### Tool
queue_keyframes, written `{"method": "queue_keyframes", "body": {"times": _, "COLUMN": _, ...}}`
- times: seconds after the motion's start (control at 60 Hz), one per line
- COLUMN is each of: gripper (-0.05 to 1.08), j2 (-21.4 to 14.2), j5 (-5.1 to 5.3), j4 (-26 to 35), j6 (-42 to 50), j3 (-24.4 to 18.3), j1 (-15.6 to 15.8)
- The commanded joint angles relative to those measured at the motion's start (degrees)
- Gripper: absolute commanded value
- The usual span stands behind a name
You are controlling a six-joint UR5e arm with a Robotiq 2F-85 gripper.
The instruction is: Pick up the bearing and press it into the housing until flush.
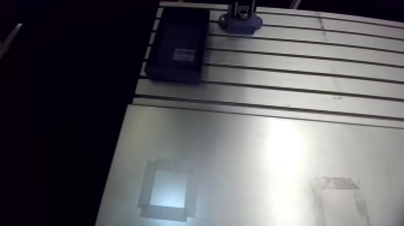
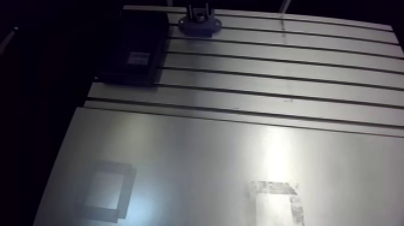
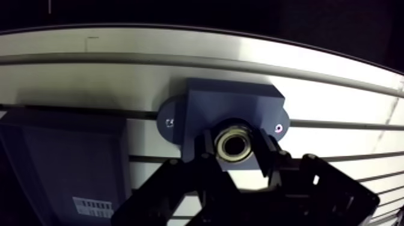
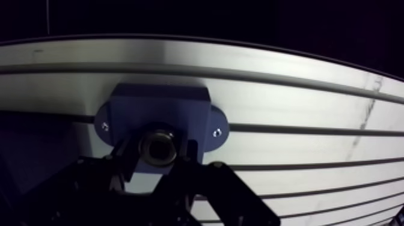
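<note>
**A:** Black two-finger gripper (image 3: 235, 147) sits closest. What has it got?

**B:** Its fingers (image 3: 207, 144) clamp a small silver ring bearing (image 3: 234, 144), only the ring's width apart, right against the dark blue flanged housing (image 3: 231, 102).

**A:** Anything nearby?

**B:** A shallow black tray (image 1: 174, 73) lies just beside the housing on the slotted aluminium table (image 1: 288, 72). A grey taped square (image 1: 146, 189) is well apart.

**A:** Unclear?

**B:** Whether the bearing is seated, since the fingers hide the bore. The arm view cuts the gripper off.
</note>
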Motion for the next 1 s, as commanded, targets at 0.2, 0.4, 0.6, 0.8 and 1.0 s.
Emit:
{"method": "queue_keyframes", "body": {"times": 0.2, "gripper": 0.69, "j2": 0.01, "j5": 0.00, "j4": -0.09, "j6": 0.00, "j3": -0.09, "j1": 0.00}}
{"method": "queue_keyframes", "body": {"times": 0.4, "gripper": 0.69, "j2": 0.09, "j5": 0.00, "j4": -0.09, "j6": 0.00, "j3": -0.26, "j1": 0.00}}
{"method": "queue_keyframes", "body": {"times": 0.6, "gripper": 0.69, "j2": 0.10, "j5": 0.00, "j4": -0.09, "j6": 0.00, "j3": -0.53, "j1": 0.00}}
{"method": "queue_keyframes", "body": {"times": 0.8, "gripper": 0.69, "j2": 0.10, "j5": 0.00, "j4": -0.08, "j6": 0.00, "j3": -0.53, "j1": 0.00}}
{"method": "queue_keyframes", "body": {"times": 1.0, "gripper": 0.69, "j2": 0.10, "j5": 0.00, "j4": -0.01, "j6": 0.00, "j3": -0.53, "j1": 0.00}}
